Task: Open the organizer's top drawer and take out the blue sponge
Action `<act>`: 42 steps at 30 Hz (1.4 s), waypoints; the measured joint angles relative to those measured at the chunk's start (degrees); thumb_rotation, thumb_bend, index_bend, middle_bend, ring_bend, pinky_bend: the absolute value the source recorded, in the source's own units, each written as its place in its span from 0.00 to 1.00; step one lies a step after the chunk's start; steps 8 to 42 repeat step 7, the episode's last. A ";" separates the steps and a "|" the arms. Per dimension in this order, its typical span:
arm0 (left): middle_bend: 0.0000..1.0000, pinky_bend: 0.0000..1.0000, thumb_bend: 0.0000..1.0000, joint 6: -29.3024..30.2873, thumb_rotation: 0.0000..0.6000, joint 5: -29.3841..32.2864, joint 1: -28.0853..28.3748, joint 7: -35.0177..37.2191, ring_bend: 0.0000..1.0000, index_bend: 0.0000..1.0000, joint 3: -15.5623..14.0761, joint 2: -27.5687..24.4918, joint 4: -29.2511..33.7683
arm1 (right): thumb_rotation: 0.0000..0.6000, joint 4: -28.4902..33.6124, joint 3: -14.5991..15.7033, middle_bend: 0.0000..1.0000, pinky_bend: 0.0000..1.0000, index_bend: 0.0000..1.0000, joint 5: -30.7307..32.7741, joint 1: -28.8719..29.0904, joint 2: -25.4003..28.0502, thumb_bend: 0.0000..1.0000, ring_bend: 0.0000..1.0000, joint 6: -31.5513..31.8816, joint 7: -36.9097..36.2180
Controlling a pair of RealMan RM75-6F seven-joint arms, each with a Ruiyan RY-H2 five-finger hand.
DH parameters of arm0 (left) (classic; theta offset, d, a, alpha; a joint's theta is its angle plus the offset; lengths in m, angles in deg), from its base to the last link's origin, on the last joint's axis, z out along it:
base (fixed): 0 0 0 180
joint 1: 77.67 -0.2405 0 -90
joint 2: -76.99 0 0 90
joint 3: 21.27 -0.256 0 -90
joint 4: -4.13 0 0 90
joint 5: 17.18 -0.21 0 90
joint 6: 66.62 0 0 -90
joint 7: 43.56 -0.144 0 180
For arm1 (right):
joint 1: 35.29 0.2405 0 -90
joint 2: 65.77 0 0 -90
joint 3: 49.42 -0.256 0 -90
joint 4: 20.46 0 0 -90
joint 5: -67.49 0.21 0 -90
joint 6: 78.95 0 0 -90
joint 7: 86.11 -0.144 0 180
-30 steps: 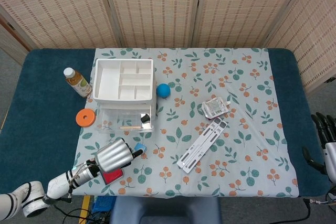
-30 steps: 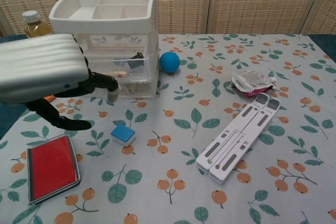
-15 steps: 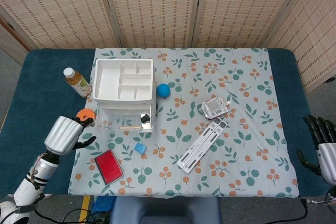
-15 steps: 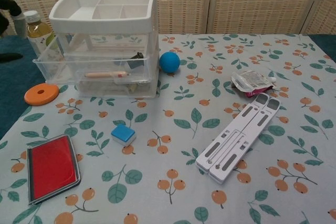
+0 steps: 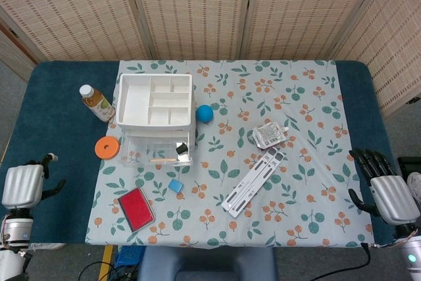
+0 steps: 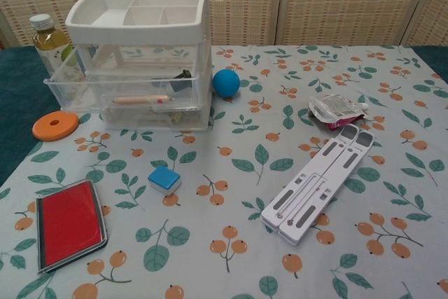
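The sponge (image 6: 164,179) is a small block with a bright blue top and a white underside. It lies flat on the flowered cloth (image 5: 309,129), just near of the organizer (image 6: 136,54) and to the right of a red case (image 6: 70,223).

Half a second ago the left hand (image 5: 24,185) was raised beside the orange disc (image 5: 107,147); now it has drawn back to the near left edge of the desk (image 5: 52,103), raised above the bare blue cover. It holds nothing and its fingers look loosely curled, though the view is poor there. The right hand (image 5: 385,189) has come in a little at the near right edge; its fingers are apart and it holds nothing. The chest view no longer shows any hand.

The organizer has a white divided tray on top, with nothing visible inside. Its top drawer (image 6: 119,85) is pulled out toward the near side. In the clear drawers lie a thin wooden stick (image 6: 140,99) and a small dark clip (image 6: 180,80); I cannot tell which drawer holds each.
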 measured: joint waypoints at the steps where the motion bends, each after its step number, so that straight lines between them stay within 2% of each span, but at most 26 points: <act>1: 0.61 0.64 0.21 0.66 1.00 -0.23 -0.56 -0.02 0.52 0.35 -0.10 0.37 -0.10 | 1.00 -0.11 0.06 0.05 0.02 0.00 -0.14 0.18 -0.26 0.41 0.00 -0.16 -0.12; 7: 0.61 0.64 0.21 4.88 1.00 -4.21 -3.12 0.71 0.52 0.35 -0.70 3.01 -1.86 | 1.00 -0.43 0.09 0.06 0.02 0.00 -0.71 0.70 -1.53 0.41 0.00 0.02 1.06; 42: 0.61 0.64 0.21 4.88 1.00 -4.21 -3.12 0.71 0.52 0.35 -0.70 3.01 -1.86 | 1.00 -0.43 0.09 0.06 0.02 0.00 -0.71 0.70 -1.53 0.41 0.00 0.02 1.06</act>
